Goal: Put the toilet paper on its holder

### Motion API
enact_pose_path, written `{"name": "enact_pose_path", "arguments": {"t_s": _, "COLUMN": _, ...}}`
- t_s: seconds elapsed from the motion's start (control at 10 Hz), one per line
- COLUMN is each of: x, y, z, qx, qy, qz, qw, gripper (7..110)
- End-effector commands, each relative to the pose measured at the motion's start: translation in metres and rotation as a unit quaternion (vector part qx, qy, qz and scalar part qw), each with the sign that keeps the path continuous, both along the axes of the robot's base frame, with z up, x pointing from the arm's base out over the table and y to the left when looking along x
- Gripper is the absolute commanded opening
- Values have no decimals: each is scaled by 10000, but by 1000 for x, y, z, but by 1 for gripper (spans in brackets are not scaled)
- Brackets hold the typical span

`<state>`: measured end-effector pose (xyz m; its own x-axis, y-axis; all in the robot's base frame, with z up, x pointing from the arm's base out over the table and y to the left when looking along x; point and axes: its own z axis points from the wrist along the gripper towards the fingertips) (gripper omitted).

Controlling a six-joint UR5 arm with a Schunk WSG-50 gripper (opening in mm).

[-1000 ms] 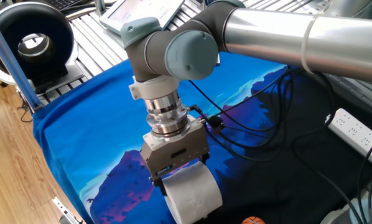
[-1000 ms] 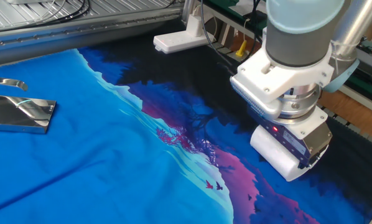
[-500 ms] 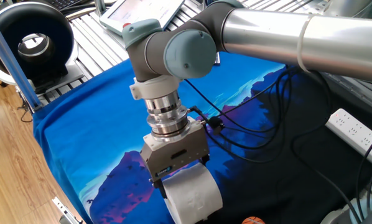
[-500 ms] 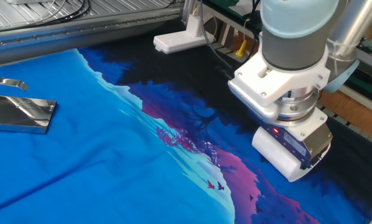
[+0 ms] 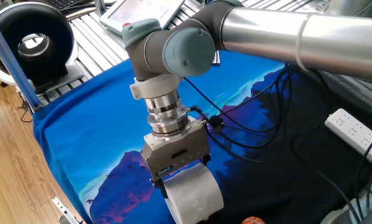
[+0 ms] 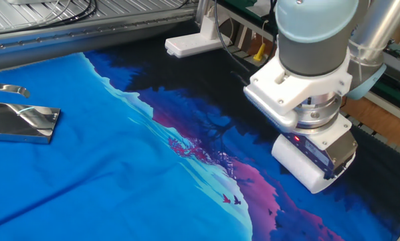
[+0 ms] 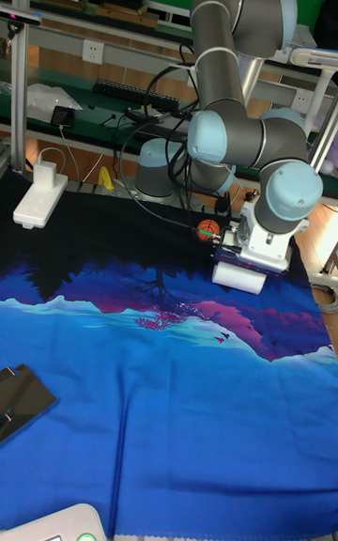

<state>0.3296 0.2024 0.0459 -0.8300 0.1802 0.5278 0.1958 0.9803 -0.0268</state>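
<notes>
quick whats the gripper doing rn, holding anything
Gripper: shut on the toilet paper, low over the blue cloth.

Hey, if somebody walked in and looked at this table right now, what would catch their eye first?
Probably the big grey robot arm, whose gripper is down on the toilet paper near one edge of the bright blue landscape-print cloth. Next, the shiny holder at the far opposite edge.

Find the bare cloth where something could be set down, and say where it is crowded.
Free: the wide blue cloth between the holder and the pincer on the toilet paper. Crowded: the black cables and power strip beside the arm.
</notes>
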Motion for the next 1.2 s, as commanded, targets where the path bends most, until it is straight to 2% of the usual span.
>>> {"name": "enact_pose_path", "arguments": {"t_s": 0.0, "x": 4, "y": 0, "z": 19, "qx": -50, "qy": 60, "qz": -7, "qw": 10000, "gripper": 44}}
{"name": "enact_pose_path", "arguments": {"t_s": 0.1, "x": 5, "y": 3, "z": 25, "qx": 46, "qy": 34, "qz": 24, "qw": 10000, "gripper": 7}}
{"name": "enact_pose_path", "arguments": {"t_s": 0.3, "x": 6, "y": 3, "z": 37, "qx": 179, "qy": -72, "qz": 271, "qw": 9994, "gripper": 7}}
{"name": "enact_pose_path", "arguments": {"t_s": 0.5, "x": 12, "y": -9, "z": 54, "qx": -66, "qy": -188, "qz": 587, "qw": 9981, "gripper": 7}}
{"name": "enact_pose_path", "arguments": {"t_s": 0.6, "x": 17, "y": -5, "z": 54, "qx": -67, "qy": -342, "qz": 639, "qw": 9973, "gripper": 7}}
{"name": "enact_pose_path", "arguments": {"t_s": 0.7, "x": 21, "y": -6, "z": 52, "qx": -86, "qy": -486, "qz": 749, "qw": 9960, "gripper": 7}}
{"name": "enact_pose_path", "arguments": {"t_s": 0.8, "x": 30, "y": 2, "z": 47, "qx": 85, "qy": -660, "qz": 752, "qw": 9949, "gripper": 7}}
{"name": "enact_pose_path", "arguments": {"t_s": 1.0, "x": 38, "y": -7, "z": 27, "qx": -41, "qy": -796, "qz": 774, "qw": 9938, "gripper": 7}}
{"name": "enact_pose_path", "arguments": {"t_s": 1.1, "x": 40, "y": -7, "z": 16, "qx": 7, "qy": -861, "qz": 784, "qw": 9932, "gripper": 7}}
